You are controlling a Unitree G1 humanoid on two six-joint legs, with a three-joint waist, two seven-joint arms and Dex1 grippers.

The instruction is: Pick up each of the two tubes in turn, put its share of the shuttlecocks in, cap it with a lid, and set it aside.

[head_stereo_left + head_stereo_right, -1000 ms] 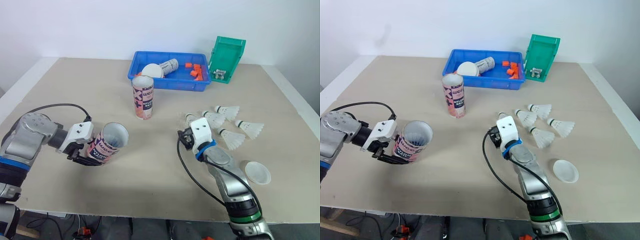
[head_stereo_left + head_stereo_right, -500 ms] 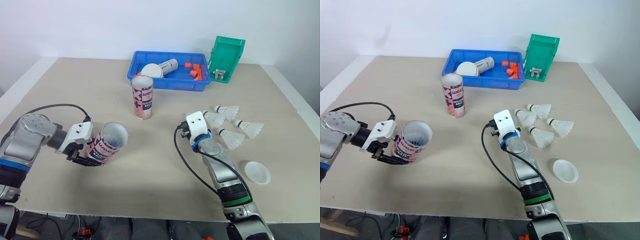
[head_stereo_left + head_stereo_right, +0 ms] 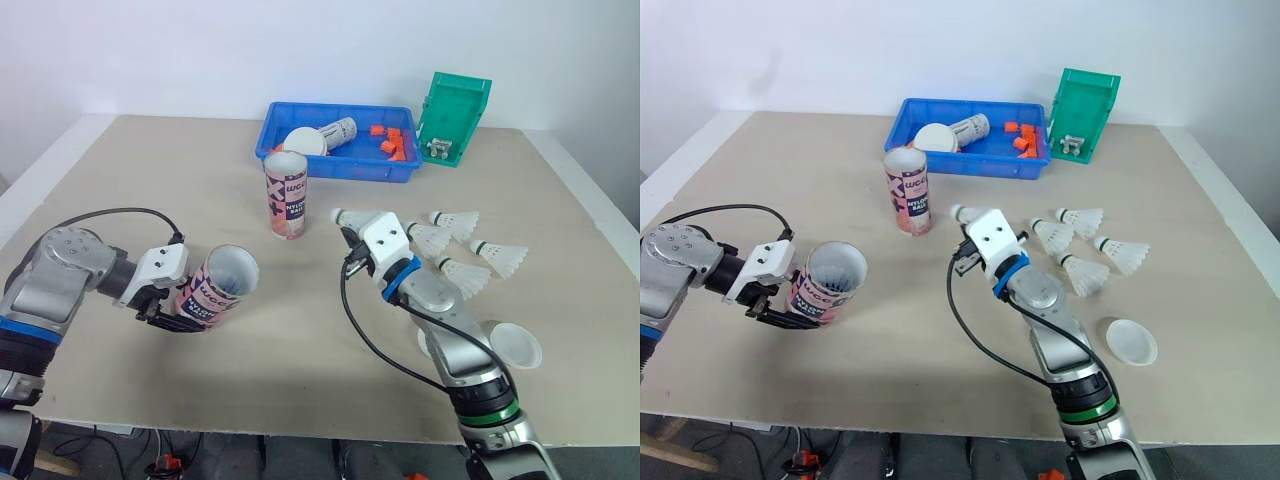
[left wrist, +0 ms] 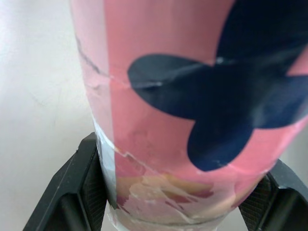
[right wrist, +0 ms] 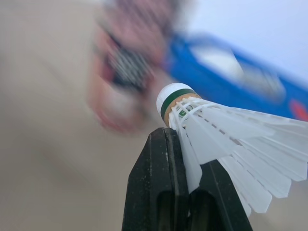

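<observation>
My left gripper (image 3: 168,303) is shut on a pink tube (image 3: 215,284), holding it tilted just above the table at the left with its open mouth facing right. In the left wrist view the black fingers (image 4: 72,192) clamp both sides of that tube (image 4: 192,96). My right gripper (image 3: 355,235) is shut on a white shuttlecock (image 3: 345,217) by its feathers, cork pointing left, lifted above the table's middle. The right wrist view shows the cork (image 5: 174,96) above the closed fingers (image 5: 154,183). A second pink tube (image 3: 286,195) stands upright behind.
Several shuttlecocks (image 3: 470,250) lie on the table to the right of my right arm. A white lid (image 3: 515,346) rests near the front right. At the back stand a blue tray (image 3: 335,172) holding a lid, a tube and orange bits, and a green bin (image 3: 455,115).
My right gripper has shut on a shuttlecock from the group, lifted it and swung it left toward the held tube. The left arm and its tube have stayed put.
</observation>
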